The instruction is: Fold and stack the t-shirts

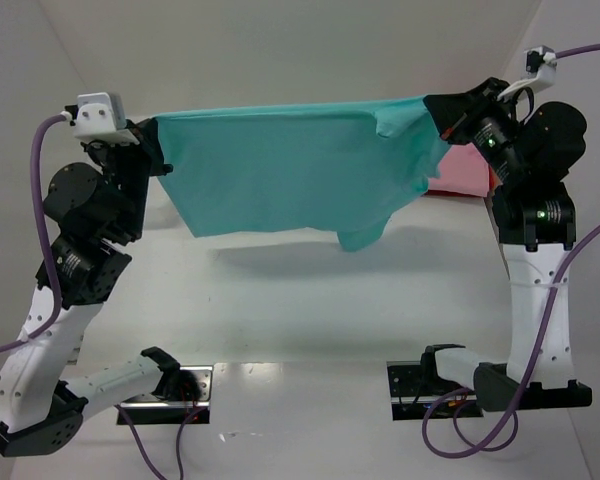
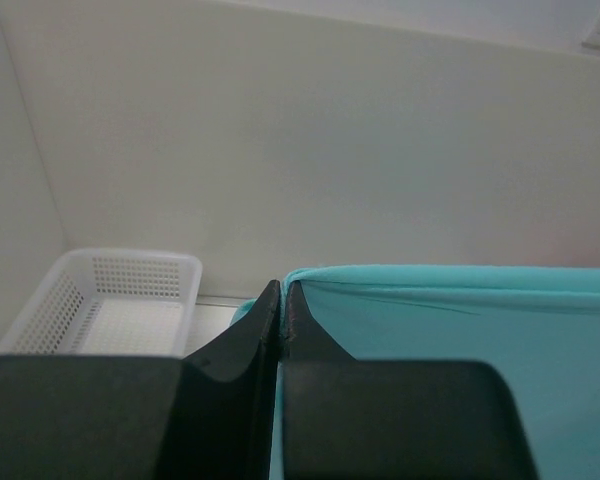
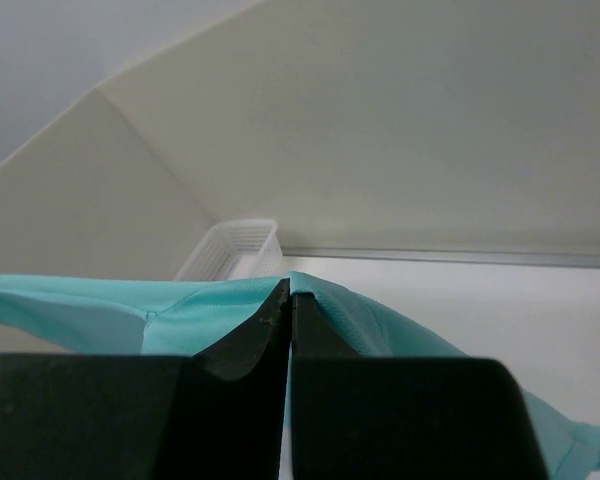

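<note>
White table (image 1: 280,320) | teal t-shirt (image 1: 280,170) stretched above | both jaws pinching its ends

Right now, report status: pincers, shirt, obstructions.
Left pincer shut on teal shirt, right pincer shut on its opposite end. Shirt stretched between them, hanging above table. No obstruction seen; white basket sits aside.

i saw the teal shirt (image 1: 280,165) hung across the table's (image 1: 300,315) far half; beneath it lay open, a basket (image 2: 140,276) blocked the far-left corner.
</note>
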